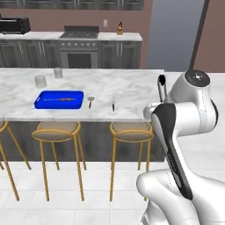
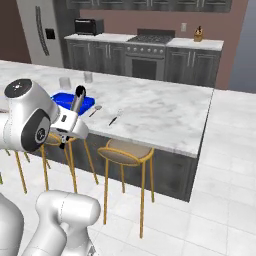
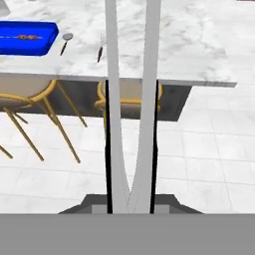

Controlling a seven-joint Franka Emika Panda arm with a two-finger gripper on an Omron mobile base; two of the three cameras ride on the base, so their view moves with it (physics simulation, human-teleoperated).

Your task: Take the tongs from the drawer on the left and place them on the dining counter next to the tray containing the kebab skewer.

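My gripper (image 3: pixel 131 99) is shut on the silver tongs (image 3: pixel 113 99), whose two arms run up the middle of the hand view between my dark fingers (image 3: pixel 107 149). In the base views the tongs (image 1: pixel 162 88) (image 2: pixel 77 102) stand upright, black tips up, out of the gripper (image 1: pixel 163 102) (image 2: pixel 70 119), in the air on the stool side of the dining counter (image 1: pixel 127 88) (image 2: pixel 165 107) (image 3: pixel 189 45). The blue tray (image 1: pixel 44 103) (image 2: pixel 89 102) (image 3: pixel 42 45) lies on that counter to the left, with the kebab skewer (image 1: pixel 61 99) (image 3: pixel 25 37) in it. The drawer is out of view.
A small spoon (image 1: pixel 90 102) (image 3: pixel 65 42) and a fork (image 1: pixel 113 104) (image 3: pixel 100 50) lie right of the tray. Two clear glasses (image 1: pixel 40 81) (image 1: pixel 58 73) stand behind it. Tan-seated stools (image 1: pixel 56 129) (image 1: pixel 132 131) line the counter's near side. A stove (image 1: pixel 79 46) stands at the back wall.
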